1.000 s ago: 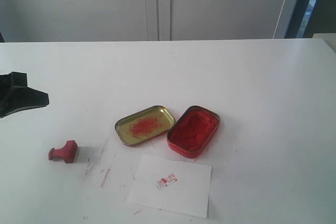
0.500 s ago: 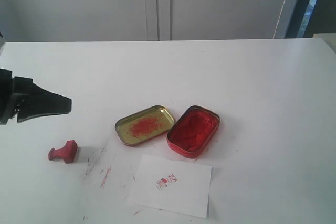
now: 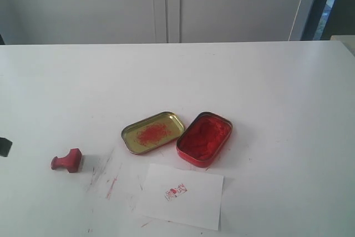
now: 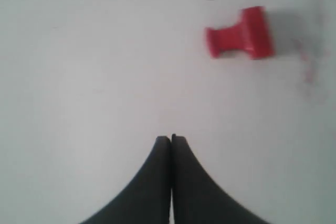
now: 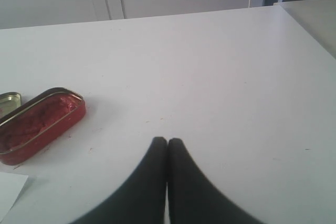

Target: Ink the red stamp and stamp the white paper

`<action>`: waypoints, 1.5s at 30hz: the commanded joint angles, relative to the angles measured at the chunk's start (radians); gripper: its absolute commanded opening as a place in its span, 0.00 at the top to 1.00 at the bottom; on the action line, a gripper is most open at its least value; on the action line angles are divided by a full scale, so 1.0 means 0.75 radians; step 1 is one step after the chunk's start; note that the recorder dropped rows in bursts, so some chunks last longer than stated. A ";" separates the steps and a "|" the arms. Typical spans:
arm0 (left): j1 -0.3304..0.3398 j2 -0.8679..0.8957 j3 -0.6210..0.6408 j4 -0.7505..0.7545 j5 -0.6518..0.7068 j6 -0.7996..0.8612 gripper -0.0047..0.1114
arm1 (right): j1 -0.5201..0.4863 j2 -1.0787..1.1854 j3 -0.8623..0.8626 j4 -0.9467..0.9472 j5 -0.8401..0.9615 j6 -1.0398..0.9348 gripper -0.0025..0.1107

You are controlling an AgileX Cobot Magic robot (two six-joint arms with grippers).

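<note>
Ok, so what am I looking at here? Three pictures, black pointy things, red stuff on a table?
It is a robot with two arms. The wide picture comes from a camera off the arms, looking over the white table. The other two come from cameras on the wrists; the black points are the left fingers and the right fingers, both pressed shut and holding nothing. On the table lie a small red stamp on its side, an open red ink tin, a gold lid beside it, and a white paper that already bears a red print.
</note>
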 commanded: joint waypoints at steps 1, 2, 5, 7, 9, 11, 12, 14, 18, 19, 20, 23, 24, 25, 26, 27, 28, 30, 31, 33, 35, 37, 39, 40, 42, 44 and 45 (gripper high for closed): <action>0.009 -0.009 0.006 0.169 0.039 -0.219 0.96 | -0.005 -0.007 0.007 -0.009 -0.009 0.001 0.98; 0.009 -0.009 0.006 0.169 0.050 -0.219 0.96 | -0.005 -0.007 0.007 -0.009 -0.009 0.001 0.98; 0.009 -0.012 0.006 0.169 0.065 -0.216 0.96 | -0.005 -0.007 0.007 -0.009 -0.009 0.001 0.98; 0.009 -0.031 0.006 0.169 0.081 -0.216 0.96 | -0.005 -0.007 0.007 -0.009 -0.009 0.001 0.98; 0.009 -0.079 0.007 0.156 0.092 -0.216 0.96 | -0.005 -0.007 0.007 -0.009 -0.009 0.001 0.98; 0.009 -0.138 0.016 0.125 0.086 -0.187 0.96 | -0.005 -0.007 0.007 -0.009 -0.009 0.001 0.98; 0.006 -0.191 0.027 0.091 0.081 -0.155 0.96 | -0.005 -0.007 0.007 -0.009 -0.009 0.001 0.98; 0.006 -0.275 0.049 0.011 0.081 -0.083 0.96 | -0.005 -0.007 0.007 -0.009 -0.009 0.001 0.98; 0.006 -0.484 0.118 -0.145 0.111 0.068 0.96 | -0.005 -0.007 0.007 -0.009 -0.009 0.001 0.98; 0.006 -0.527 0.129 -0.161 0.127 0.089 0.96 | -0.005 -0.007 0.007 -0.009 -0.009 0.001 0.98; 0.006 -0.579 0.140 -0.169 0.147 0.109 0.96 | -0.005 -0.007 0.007 -0.009 -0.009 0.001 0.98; 0.006 -0.731 0.173 -0.169 0.203 0.120 0.96 | -0.005 -0.007 0.007 -0.009 -0.009 0.001 0.98; 0.006 -0.784 0.181 -0.169 0.217 0.120 0.96 | -0.005 -0.007 0.007 -0.009 -0.009 0.001 0.98; 0.006 -0.835 0.183 -0.169 0.232 0.120 0.96 | -0.005 -0.007 0.007 -0.009 -0.009 0.001 0.98; 0.006 -0.880 0.183 -0.160 0.250 0.123 0.96 | -0.005 -0.007 0.007 -0.009 -0.009 0.001 0.98; 0.006 -0.921 0.183 -0.149 0.264 0.126 0.96 | -0.005 -0.007 0.007 -0.009 -0.009 0.001 0.98; 0.006 -0.951 0.183 -0.141 0.271 0.128 0.96 | -0.005 -0.007 0.007 -0.009 -0.009 0.001 0.98; 0.006 -1.011 0.183 -0.130 0.289 0.128 0.96 | -0.005 -0.007 0.007 -0.009 -0.009 0.001 0.98; 0.006 -1.030 0.183 -0.130 0.291 0.128 0.96 | -0.005 -0.007 0.007 -0.009 -0.009 0.001 0.98; 0.006 -1.066 0.183 -0.130 0.288 0.128 0.96 | -0.005 -0.007 0.007 -0.009 -0.009 0.001 0.98; 0.006 -1.081 0.183 -0.130 0.288 0.128 0.96 | -0.005 -0.007 0.007 -0.009 -0.009 0.001 0.98; 0.006 -1.081 0.183 -0.130 0.288 0.128 0.96 | -0.005 -0.007 0.007 -0.009 -0.009 0.001 0.98; 0.006 -1.081 0.183 -0.130 0.288 0.128 0.96 | -0.005 -0.007 0.007 -0.009 -0.009 0.001 0.98; 0.006 -1.081 0.183 -0.130 0.288 0.128 0.96 | -0.005 -0.007 0.007 -0.009 -0.009 0.001 0.98; 0.006 -1.081 0.183 -0.130 0.288 0.128 0.96 | -0.005 -0.007 0.007 -0.009 -0.009 0.001 0.98; 0.006 -1.081 0.183 -0.130 0.288 0.128 0.96 | -0.005 -0.007 0.007 -0.009 -0.009 0.001 0.98; 0.006 -1.081 0.183 -0.130 0.288 0.128 0.96 | -0.005 -0.007 0.007 -0.009 -0.009 0.001 0.98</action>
